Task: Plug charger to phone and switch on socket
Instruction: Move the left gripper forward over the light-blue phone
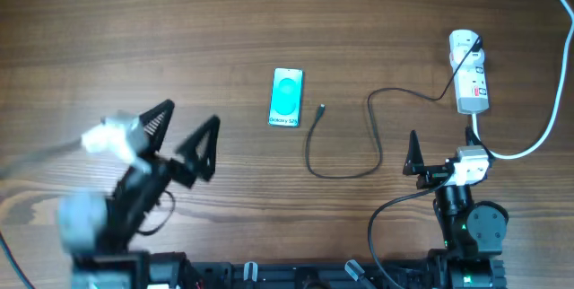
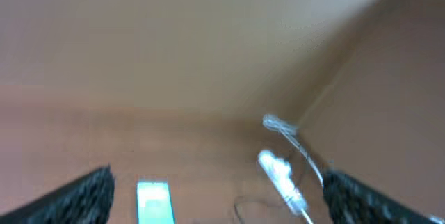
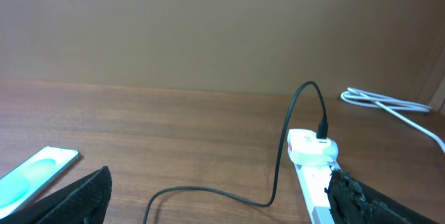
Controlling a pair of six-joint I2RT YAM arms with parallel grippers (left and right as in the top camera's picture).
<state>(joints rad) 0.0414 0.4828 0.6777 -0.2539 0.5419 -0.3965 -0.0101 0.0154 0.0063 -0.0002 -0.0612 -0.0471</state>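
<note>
Near edge: the left gripper (image 1: 186,129) and right gripper (image 1: 442,150) hover over the table (image 1: 134,38), jaws spread wide, holding nothing. Beyond them the charger (image 1: 341,176) loops across the wood, its small tip just right of the phone (image 1: 286,97) and not touching it. The phone lies cyan screen up. At far right, the charger's black plug sits in the white socket (image 1: 470,83).

Overhead view is evenly and brightly lit, with faint shadows and no glare. The left arm (image 1: 108,136) at near left is smeared by blur. Left wrist view is blurred throughout. Right wrist view is sharp and softly lit.
</note>
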